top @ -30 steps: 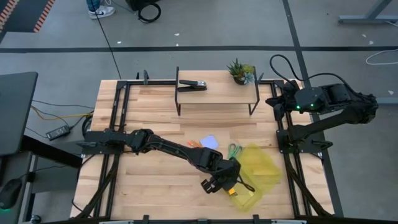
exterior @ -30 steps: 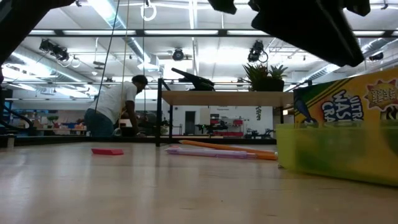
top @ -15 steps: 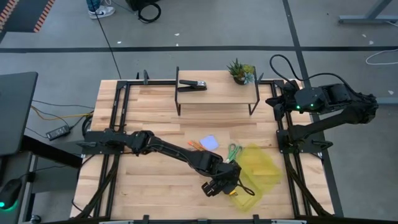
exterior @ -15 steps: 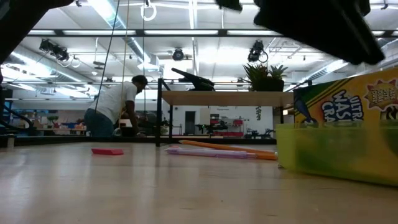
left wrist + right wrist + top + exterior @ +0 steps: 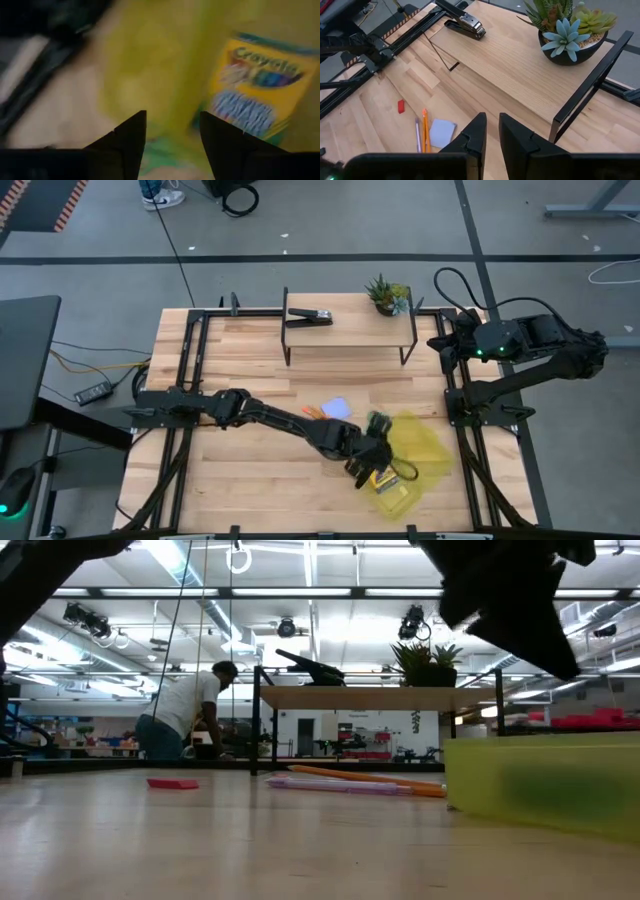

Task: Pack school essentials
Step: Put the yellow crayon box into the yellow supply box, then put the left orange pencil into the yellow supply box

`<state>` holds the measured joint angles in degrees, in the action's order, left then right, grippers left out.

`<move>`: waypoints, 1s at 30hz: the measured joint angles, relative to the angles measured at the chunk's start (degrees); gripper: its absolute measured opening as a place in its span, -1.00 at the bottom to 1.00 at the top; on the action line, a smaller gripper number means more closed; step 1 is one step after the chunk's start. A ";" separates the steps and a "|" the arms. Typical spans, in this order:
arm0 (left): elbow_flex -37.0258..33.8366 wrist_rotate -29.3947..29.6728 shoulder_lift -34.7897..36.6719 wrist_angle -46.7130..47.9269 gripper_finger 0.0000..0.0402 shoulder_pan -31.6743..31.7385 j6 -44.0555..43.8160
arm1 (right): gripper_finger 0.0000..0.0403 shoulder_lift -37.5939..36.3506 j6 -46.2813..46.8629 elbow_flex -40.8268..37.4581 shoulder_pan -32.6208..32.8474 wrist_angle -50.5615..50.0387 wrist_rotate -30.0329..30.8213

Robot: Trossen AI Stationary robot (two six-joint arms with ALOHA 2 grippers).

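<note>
Lower centre-right of the high view: left gripper [image 5: 375, 468], jaws parted and empty, over yellow pouch [image 5: 425, 442] holding crayon box [image 5: 252, 90]; right gripper [image 5: 491, 131], upper right, jaws narrow.

Black stapler [image 5: 311, 317] is lying on the raised wooden shelf [image 5: 350, 333]; potted plant [image 5: 386, 295] is standing just right of it. A person [image 5: 190, 710] is bending beyond.

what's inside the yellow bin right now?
The crayon box lies inside the translucent yellow bin, with the open left gripper above it. The arm covers part of the bin from above, so I can't tell whether anything else is inside.
</note>
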<state>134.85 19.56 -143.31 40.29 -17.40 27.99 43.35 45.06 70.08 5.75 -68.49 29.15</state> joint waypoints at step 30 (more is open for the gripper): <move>-2.14 -21.71 4.65 14.29 -0.72 5.01 -16.89 | -0.72 2.60 9.33 -1.35 9.42 0.16 -1.86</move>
<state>132.71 -2.16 -138.66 54.58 -12.39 11.10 45.96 54.40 68.74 15.17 -68.33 27.28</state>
